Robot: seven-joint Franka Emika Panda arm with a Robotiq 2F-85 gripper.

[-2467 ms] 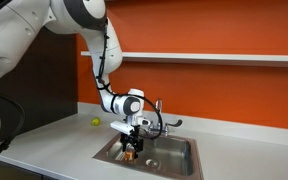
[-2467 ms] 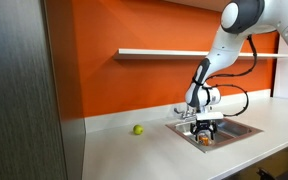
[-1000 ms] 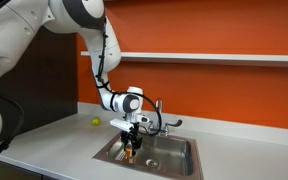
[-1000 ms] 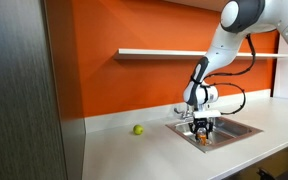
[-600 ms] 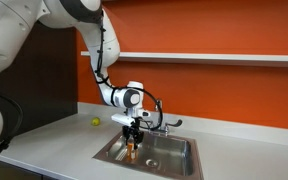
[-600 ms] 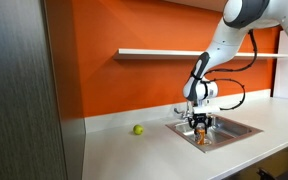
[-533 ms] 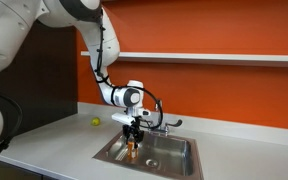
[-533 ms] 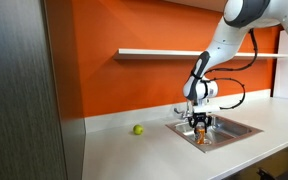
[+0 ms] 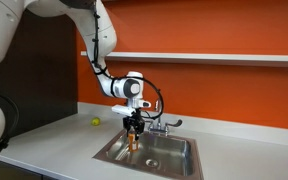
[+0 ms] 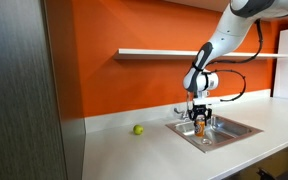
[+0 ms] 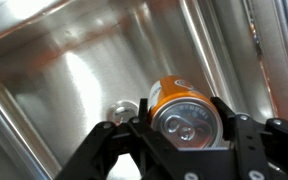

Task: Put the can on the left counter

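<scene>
My gripper [image 11: 182,112] is shut on the can [image 11: 182,112], an orange-red cylinder with a silvery top, its fingers clamping both sides. In both exterior views the can [image 9: 134,133] [image 10: 200,126] hangs upright in the gripper [image 9: 134,130] [image 10: 200,124] inside the steel sink basin [image 9: 174,162] [image 10: 234,131], clear of its floor. The left counter [image 9: 54,150] [image 10: 134,152] is the light grey stretch beside the basin, away from the can.
A small yellow-green ball [image 9: 96,122] [image 10: 138,129] lies on the counter near the orange wall. The faucet [image 9: 160,122] stands just behind the gripper. A drain [image 11: 122,110] shows in the basin floor. A shelf [image 10: 154,52] runs along the wall above.
The gripper has risen with the can, lifting it from low in the basin to higher up inside it. It was open earlier and is now shut on the can.
</scene>
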